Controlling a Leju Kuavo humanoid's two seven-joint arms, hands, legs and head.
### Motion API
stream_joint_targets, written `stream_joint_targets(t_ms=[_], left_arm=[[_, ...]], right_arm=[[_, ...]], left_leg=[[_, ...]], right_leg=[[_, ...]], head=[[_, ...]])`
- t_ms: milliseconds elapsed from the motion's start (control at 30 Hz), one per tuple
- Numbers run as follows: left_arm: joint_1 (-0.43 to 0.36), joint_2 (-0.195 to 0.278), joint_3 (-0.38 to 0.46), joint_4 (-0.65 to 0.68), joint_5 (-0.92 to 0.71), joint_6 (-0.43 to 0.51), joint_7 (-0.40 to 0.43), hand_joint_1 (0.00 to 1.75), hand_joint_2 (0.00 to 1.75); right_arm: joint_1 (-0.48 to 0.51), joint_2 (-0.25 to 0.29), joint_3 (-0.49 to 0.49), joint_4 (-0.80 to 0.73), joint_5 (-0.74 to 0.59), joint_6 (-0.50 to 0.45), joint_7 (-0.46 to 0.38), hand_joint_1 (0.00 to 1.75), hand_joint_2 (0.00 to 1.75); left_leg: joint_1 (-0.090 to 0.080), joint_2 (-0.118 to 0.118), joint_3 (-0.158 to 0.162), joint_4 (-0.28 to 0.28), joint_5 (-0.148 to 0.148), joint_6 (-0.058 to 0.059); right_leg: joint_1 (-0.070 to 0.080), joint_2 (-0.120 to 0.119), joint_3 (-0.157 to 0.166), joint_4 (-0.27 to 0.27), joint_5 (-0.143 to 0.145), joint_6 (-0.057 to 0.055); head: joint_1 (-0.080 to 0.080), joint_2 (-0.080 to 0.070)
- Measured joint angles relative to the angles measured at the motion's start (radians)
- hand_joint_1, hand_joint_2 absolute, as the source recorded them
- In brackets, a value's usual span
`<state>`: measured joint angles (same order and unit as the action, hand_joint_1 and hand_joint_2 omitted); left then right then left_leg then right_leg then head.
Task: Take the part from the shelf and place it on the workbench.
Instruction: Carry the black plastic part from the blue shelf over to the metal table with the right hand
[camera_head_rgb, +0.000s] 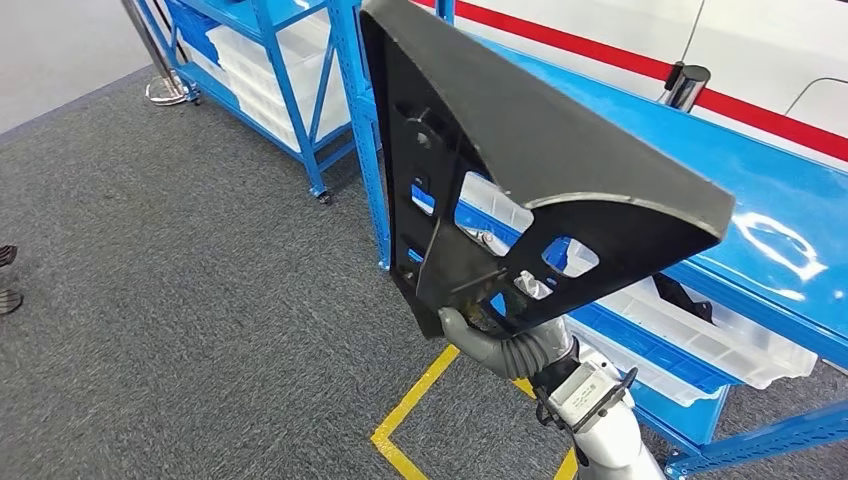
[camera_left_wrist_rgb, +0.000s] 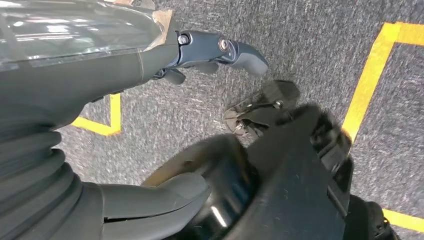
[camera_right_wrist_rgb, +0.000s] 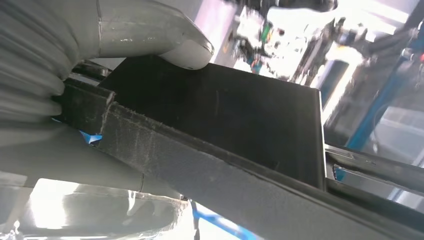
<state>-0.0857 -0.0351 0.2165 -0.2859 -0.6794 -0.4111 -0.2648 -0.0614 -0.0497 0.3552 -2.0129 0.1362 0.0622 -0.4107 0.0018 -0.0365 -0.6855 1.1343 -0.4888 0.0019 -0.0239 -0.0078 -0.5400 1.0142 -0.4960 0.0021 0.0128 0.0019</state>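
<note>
The right hand (camera_head_rgb: 470, 322) is clamping its fingers (camera_right_wrist_rgb: 185, 50) on the lower corner of the black triangular part (camera_head_rgb: 560, 170), carrying it upright, probably for clearance, beside the blue shelf (camera_head_rgb: 372, 190). The left wrist view is showing the left hand (camera_left_wrist_rgb: 150, 150) hanging empty, fingers (camera_left_wrist_rgb: 240, 52) apart, above the carpet.

Blue shelf (camera_head_rgb: 372, 150) on grey carpet floor (camera_head_rgb: 180, 300) (yellow tape lines (camera_head_rgb: 415, 395)), clear bins (camera_head_rgb: 720, 335) on tiers.

The head view is evenly and brightly lit, and glare is seen on the glossy blue panel (camera_head_rgb: 770, 235). In the left wrist view, the near dark shapes are blurred. The right wrist view's background is overexposed and out of focus.
</note>
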Motion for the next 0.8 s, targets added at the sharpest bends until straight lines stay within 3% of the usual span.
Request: stream_joint_targets(t_ms=[67, 100, 133, 167, 233, 300, 367, 400, 467, 533, 600, 633, 667, 733, 800], left_arm=[[-0.005, -0.004, -0.001, 0.000, -0.006, -0.001, 0.000, 0.00, 1.75], [-0.007, -0.006, -0.002, 0.000, -0.011, -0.001, 0.002, 0.00, 1.75], [-0.010, -0.006, -0.005, 0.000, -0.017, -0.001, 0.006, 0.00, 1.75], [-0.014, -0.006, -0.008, 0.000, -0.023, -0.001, 0.012, 0.00, 1.75], [-0.025, -0.003, -0.015, 0.000, -0.031, -0.001, 0.021, 0.00, 1.75], [-0.038, 0.000, -0.021, -0.001, -0.033, -0.001, 0.024, 0.00, 1.75], [-0.064, 0.000, -0.023, -0.002, -0.018, -0.003, 0.055, 0.00, 1.75], [-0.091, 0.000, -0.021, -0.006, -0.004, -0.013, 0.099, 0.00, 1.75], [-0.177, 0.000, -0.017, -0.027, 0.013, -0.052, 0.209, 0.00, 1.75], [-0.222, -0.015, -0.044, -0.118, -0.018, -0.063, 0.265, 0.00, 1.75], [-0.161, -0.042, -0.127, -0.294, -0.040, 0.032, 0.312, 0.00, 1.75], [-0.110, -0.052, -0.182, -0.383, -0.027, 0.108, 0.340, 0.00, 1.75], [-0.061, -0.056, -0.238, -0.439, 0.003, 0.179, 0.351, 0.00, 1.75], [-0.005, -0.049, -0.332, -0.448, 0.078, 0.251, 0.284, 0.00, 1.75], [-0.001, -0.031, -0.387, -0.364, 0.131, 0.214, 0.160, 0.00, 1.75]], right_arm=[[0.013, 0.005, 0.008, -0.002, 0.012, 0.007, 0.002, 1.75, 1.75], [0.016, 0.008, 0.010, -0.002, 0.016, 0.013, 0.003, 1.75, 1.75], [0.018, 0.011, 0.012, -0.002, 0.019, 0.021, 0.004, 1.75, 1.75], [0.018, 0.016, 0.013, -0.002, 0.021, 0.030, 0.005, 1.75, 1.75], [0.018, 0.026, 0.017, -0.002, 0.025, 0.045, 0.006, 1.75, 1.75], [0.018, 0.031, 0.020, -0.002, 0.026, 0.053, 0.007, 1.75, 1.75], [0.014, 0.034, 0.024, -0.001, 0.015, 0.081, 0.008, 1.75, 1.75], [0.006, 0.037, 0.030, 0.002, 0.008, 0.104, 0.010, 1.75, 1.75], [-0.015, 0.048, 0.051, 0.013, 0.011, 0.131, 0.008, 1.75, 1.75], [-0.001, 0.054, 0.061, 0.019, 0.065, 0.068, -0.022, 1.75, 1.75], [0.066, 0.045, 0.040, 0.007, 0.134, -0.033, -0.072, 1.75, 1.75], [0.111, 0.036, 0.022, -0.009, 0.158, -0.069, -0.099, 1.75, 1.75], [0.161, 0.028, 0.003, -0.033, 0.174, -0.086, -0.127, 1.75, 1.75], [0.256, 0.012, -0.026, -0.095, 0.187, -0.094, -0.172, 1.75, 1.75], [0.309, -0.001, -0.035, -0.137, 0.178, -0.093, -0.190, 1.75, 1.75]], left_leg=[[0.004, 0.027, -0.058, 0.124, -0.055, -0.006], [0.006, 0.032, -0.071, 0.155, -0.061, -0.007], [0.007, 0.035, -0.066, 0.149, -0.050, -0.007], [0.008, 0.042, -0.038, 0.103, -0.024, -0.004], [0.002, 0.079, 0.041, -0.033, 0.025, 0.006], [-0.009, 0.103, 0.079, -0.108, 0.041, 0.016], [-0.016, 0.083, 0.077, -0.117, 0.043, 0.027], [-0.014, 0.070, 0.079, -0.124, 0.049, 0.032], [-0.008, 0.040, 0.081, -0.139, 0.066, 0.045], [-0.004, 0.007, 0.081, -0.144, 0.074, 0.053], [-0.005, -0.023, 0.083, -0.144, 0.072, 0.054], [-0.005, -0.035, 0.085, -0.143, 0.070, 0.053], [-0.005, -0.047, 0.088, -0.142, 0.068, 0.051], [-0.005, -0.070, 0.088, -0.137, 0.062, 0.043], [-0.006, -0.088, 0.081, -0.130, 0.057, 0.034]], right_leg=[[0.006, -0.026, -0.001, 0.000, -0.002, -0.006], [0.008, -0.039, -0.001, 0.000, -0.003, -0.007], [0.009, -0.051, -0.001, 0.000, -0.004, -0.008], [0.010, -0.062, 0.000, 0.000, -0.004, -0.009], [0.015, -0.081, 0.002, 0.000, -0.006, -0.007], [0.020, -0.099, 0.002, 0.000, -0.009, -0.002], [0.020, -0.120, 0.003, -0.003, -0.010, 0.006], [0.019, -0.120, 0.002, 0.000, -0.013, 0.011], [0.017, -0.075, -0.020, 0.046, -0.035, 0.015], [0.014, -0.014, -0.078, 0.169, -0.084, 0.010], [0.011, 0.002, -0.131, 0.272, -0.116, 0.012], [0.010, 0.004, -0.136, 0.273, -0.110, 0.019], [0.009, 0.006, -0.120, 0.231, -0.087, 0.028], [0.004, 0.032, -0.061, 0.090, -0.026, 0.045], [0.000, 0.053, -0.026, 0.006, 0.007, 0.040]], head=[[-0.002, 0.000], [-0.002, 0.000], [-0.002, 0.000], [-0.002, 0.000], [-0.002, 0.000], [-0.002, 0.000], [-0.001, 0.000], [-0.001, 0.000], [0.000, 0.000], [0.005, 0.000], [0.008, 0.000], [0.008, 0.000], [0.008, 0.000], [0.009, 0.000], [0.009, 0.000]])
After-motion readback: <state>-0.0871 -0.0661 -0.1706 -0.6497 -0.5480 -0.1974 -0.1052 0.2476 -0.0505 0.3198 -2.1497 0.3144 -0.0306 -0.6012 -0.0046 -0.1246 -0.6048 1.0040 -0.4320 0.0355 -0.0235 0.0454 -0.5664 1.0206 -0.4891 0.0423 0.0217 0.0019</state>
